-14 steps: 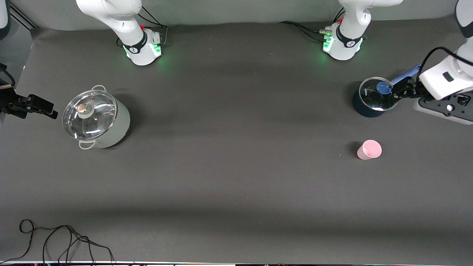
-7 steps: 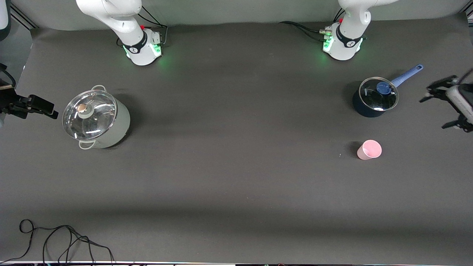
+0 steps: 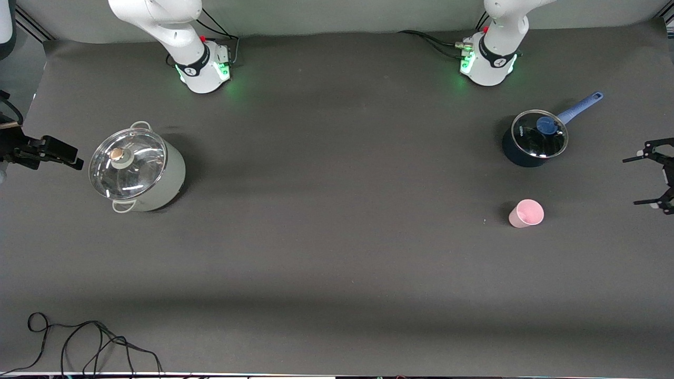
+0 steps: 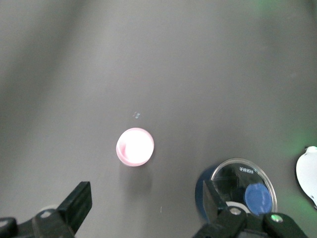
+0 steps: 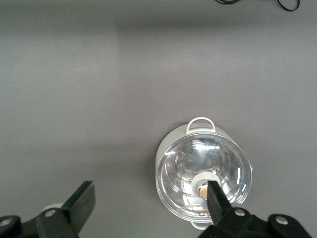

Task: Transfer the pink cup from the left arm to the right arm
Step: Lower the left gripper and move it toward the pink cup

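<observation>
The pink cup (image 3: 525,213) stands upright with its mouth up, on the dark table toward the left arm's end. It also shows in the left wrist view (image 4: 134,147), ahead of the jaws and apart from them. My left gripper (image 3: 631,180) is open and empty, up over the left arm's end of the table, with its fingers wide apart in its wrist view (image 4: 146,198). My right gripper (image 3: 71,159) waits at the right arm's end of the table beside the large pot, open and empty (image 5: 148,198).
A dark blue saucepan (image 3: 534,139) with a glass lid and a blue handle stands farther from the front camera than the cup; it also shows in the left wrist view (image 4: 237,191). A pale green pot (image 3: 134,171) with a glass lid stands at the right arm's end. A black cable (image 3: 79,342) lies near the front edge.
My left gripper has swung away from over the blue saucepan toward the left arm's end of the table. The cup, pots and right arm have not moved.
</observation>
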